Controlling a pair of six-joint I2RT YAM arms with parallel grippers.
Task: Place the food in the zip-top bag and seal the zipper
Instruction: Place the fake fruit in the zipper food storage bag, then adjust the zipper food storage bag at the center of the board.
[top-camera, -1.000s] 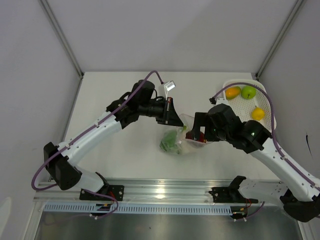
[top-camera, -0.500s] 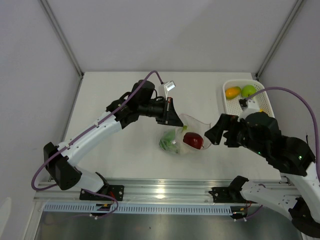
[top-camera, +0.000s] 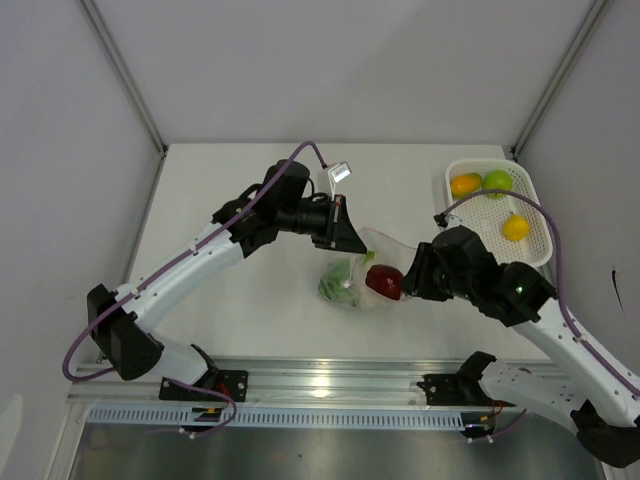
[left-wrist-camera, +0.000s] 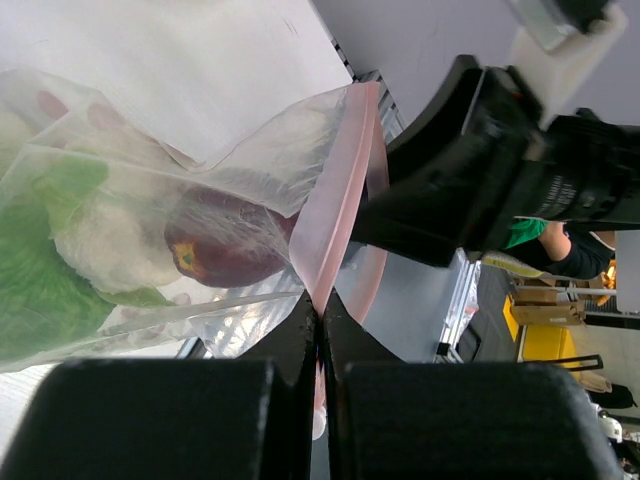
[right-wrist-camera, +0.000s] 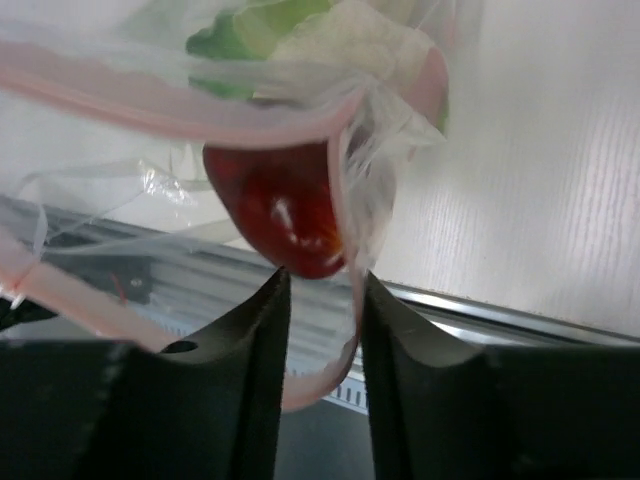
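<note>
The left gripper (top-camera: 352, 238), pressed together, pinches the pink zipper strip (left-wrist-camera: 335, 200) of the clear crinkly plastic bag (top-camera: 385, 248), holding its mouth up off the white surface (top-camera: 250, 290). Inside lie a red plastic apple (top-camera: 386, 282) and a green-white leafy cabbage (top-camera: 340, 283). The right gripper (right-wrist-camera: 322, 285) stands narrowly spread, the mouth's lower lip hanging in its gap and the apple just beyond its tips. Bare surface lies to the left and behind; the near rail (top-camera: 330, 380) is close. A white mesh basket (top-camera: 452, 205) in the far right corner holds an orange fruit (top-camera: 465, 185), a green apple (top-camera: 497, 182) and a yellow fruit (top-camera: 516, 227).
</note>
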